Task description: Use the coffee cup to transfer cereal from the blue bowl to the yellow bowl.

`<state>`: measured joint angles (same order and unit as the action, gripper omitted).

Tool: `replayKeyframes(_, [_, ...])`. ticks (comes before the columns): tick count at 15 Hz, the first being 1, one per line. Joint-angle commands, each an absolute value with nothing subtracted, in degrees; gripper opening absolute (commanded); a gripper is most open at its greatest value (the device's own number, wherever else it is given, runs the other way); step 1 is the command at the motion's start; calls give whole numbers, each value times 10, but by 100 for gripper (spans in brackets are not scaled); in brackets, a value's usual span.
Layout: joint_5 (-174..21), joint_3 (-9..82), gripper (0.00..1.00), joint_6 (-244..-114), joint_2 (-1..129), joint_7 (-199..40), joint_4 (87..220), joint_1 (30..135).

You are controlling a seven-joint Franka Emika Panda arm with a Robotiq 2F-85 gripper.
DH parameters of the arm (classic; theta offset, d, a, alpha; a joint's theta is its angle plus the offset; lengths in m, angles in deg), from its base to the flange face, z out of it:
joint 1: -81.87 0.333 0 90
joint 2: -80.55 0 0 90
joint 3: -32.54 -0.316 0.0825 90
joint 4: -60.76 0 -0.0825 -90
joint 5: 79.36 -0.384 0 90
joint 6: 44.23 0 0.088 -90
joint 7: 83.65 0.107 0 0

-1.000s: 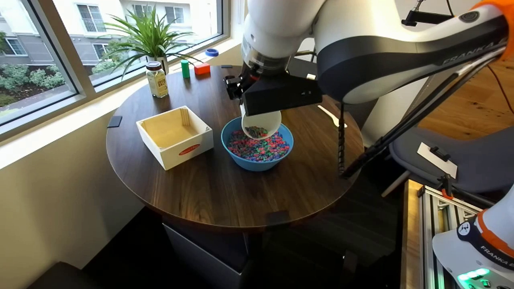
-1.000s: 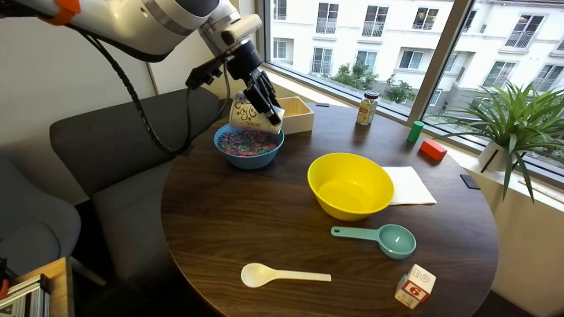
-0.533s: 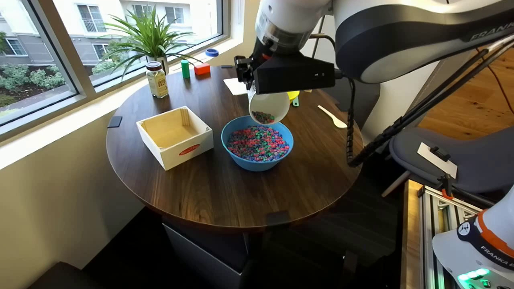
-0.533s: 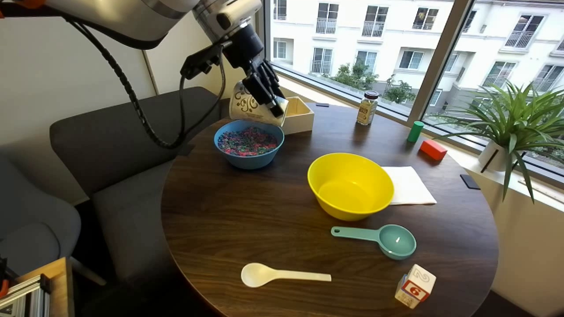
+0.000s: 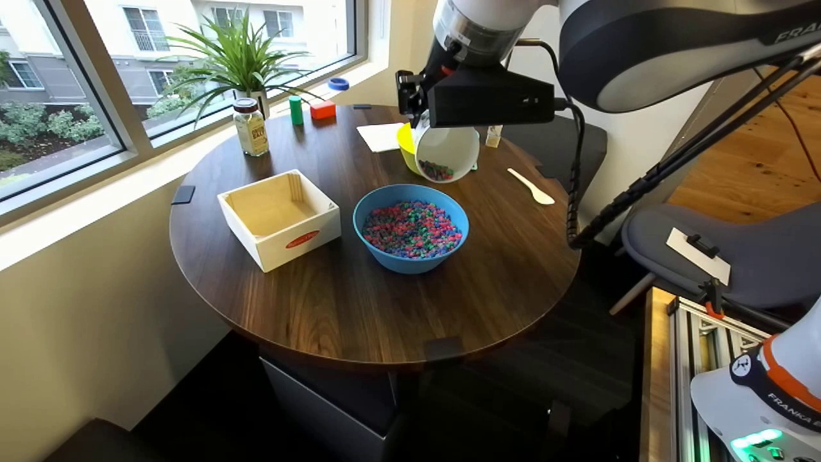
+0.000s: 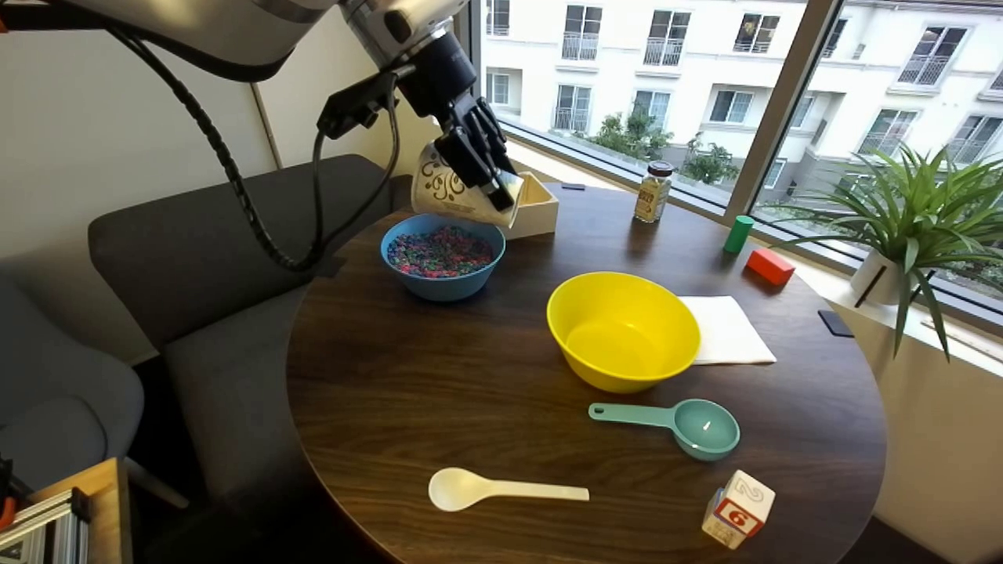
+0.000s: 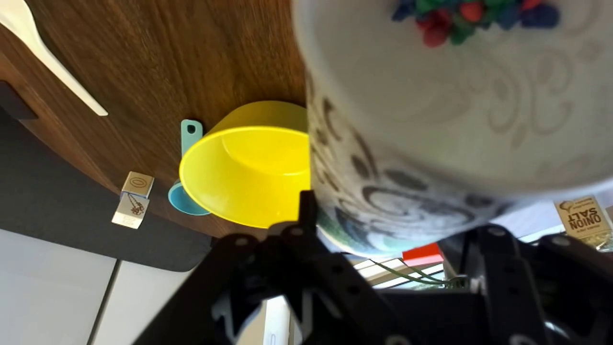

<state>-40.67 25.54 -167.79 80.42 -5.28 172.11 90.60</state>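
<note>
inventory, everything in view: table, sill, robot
mug: 1, white, in pincer
blue bowl: 1, blue, table
cereal: many, multicoloured, mug, blue bowl
yellow bowl: 1, yellow, table
box: 1, pale, table
spoon: 1, cream, table
scoop: 1, teal, table
cubes: apparently 2, pale, table
paper: 1, white, table
jar: 1, tan, table
cylinder: 1, green, table
brick: 1, red, table
pads: several, dark, table
round item: 1, blue, sill
plant: 1, green, sill
arm: 1, white/black, over table
pincer: 1, black, on mug
</note>
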Motion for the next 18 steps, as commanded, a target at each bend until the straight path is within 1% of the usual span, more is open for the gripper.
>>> replayKeyframes(1, [-408, 252, 61, -1677, 804, -53, 1720, 903])
replayKeyframes(4, [-408, 252, 61, -1677, 804, -53, 1720, 903])
replayKeyframes(5, [-407, 255, 36, -1675, 808, -51, 1723, 900])
replayKeyframes(11, [-389, 284, 36, -1670, 824, -19, 1722, 864])
replayKeyframes(18, [-382, 311, 36, -1672, 814, -3, 1702, 827])
